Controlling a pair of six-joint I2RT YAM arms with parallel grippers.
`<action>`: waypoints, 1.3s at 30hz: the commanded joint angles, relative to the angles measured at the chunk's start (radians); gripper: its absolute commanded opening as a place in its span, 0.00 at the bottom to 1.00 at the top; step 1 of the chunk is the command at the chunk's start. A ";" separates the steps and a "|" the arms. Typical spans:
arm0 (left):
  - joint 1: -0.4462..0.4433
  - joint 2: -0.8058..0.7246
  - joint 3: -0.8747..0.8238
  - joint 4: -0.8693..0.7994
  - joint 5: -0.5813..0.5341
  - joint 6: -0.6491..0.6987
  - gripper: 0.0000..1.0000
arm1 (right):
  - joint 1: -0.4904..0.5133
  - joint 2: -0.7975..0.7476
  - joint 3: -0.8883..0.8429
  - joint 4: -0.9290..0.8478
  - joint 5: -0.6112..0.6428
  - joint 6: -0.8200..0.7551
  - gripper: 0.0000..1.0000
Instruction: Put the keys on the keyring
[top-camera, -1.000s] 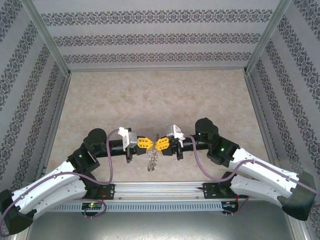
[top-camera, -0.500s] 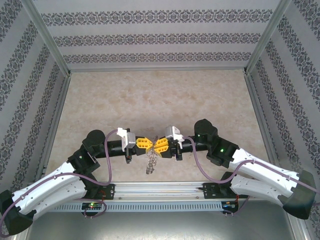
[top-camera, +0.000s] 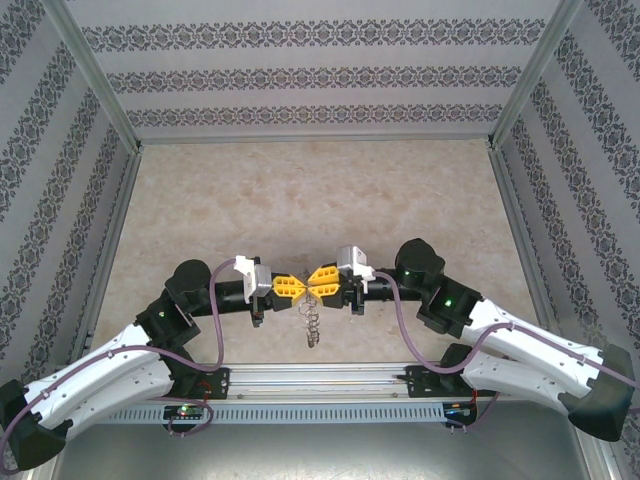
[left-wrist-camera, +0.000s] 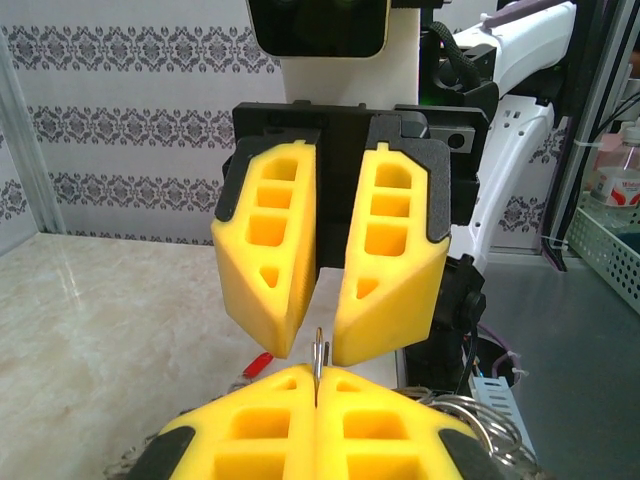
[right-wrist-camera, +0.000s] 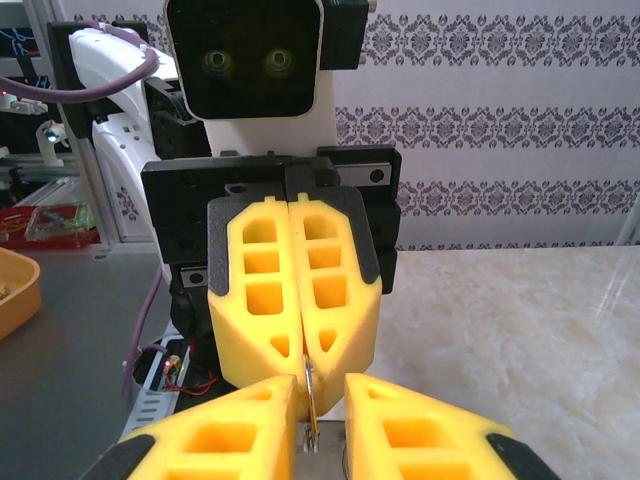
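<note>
My left gripper and right gripper meet tip to tip above the table's near edge. The keyring, a silvery wavy coil, hangs below them. In the left wrist view my left gripper is shut on a thin loop of the keyring, whose coils show at lower right. The red head of one of the keys peeks out just left of the pads. In the right wrist view my right gripper stands slightly open around the keyring wire, facing the shut left gripper.
The beige table lies behind the grippers, with patterned walls on three sides. A metal rail runs along the near edge. An orange tray and a wire basket sit off the table.
The right gripper's jaws have parted a little. The right gripper has risen slightly, and the hanging keyring has swung a little to the right.
</note>
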 joint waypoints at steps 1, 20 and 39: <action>-0.010 -0.007 0.007 0.047 0.020 0.005 0.00 | 0.008 0.018 0.001 0.039 -0.032 0.016 0.19; -0.010 -0.010 0.000 0.110 0.040 -0.032 0.00 | 0.012 0.010 -0.019 0.027 -0.090 0.031 0.10; -0.013 0.001 0.149 -0.351 -0.143 0.145 0.31 | 0.014 0.010 0.090 -0.235 0.096 -0.063 0.00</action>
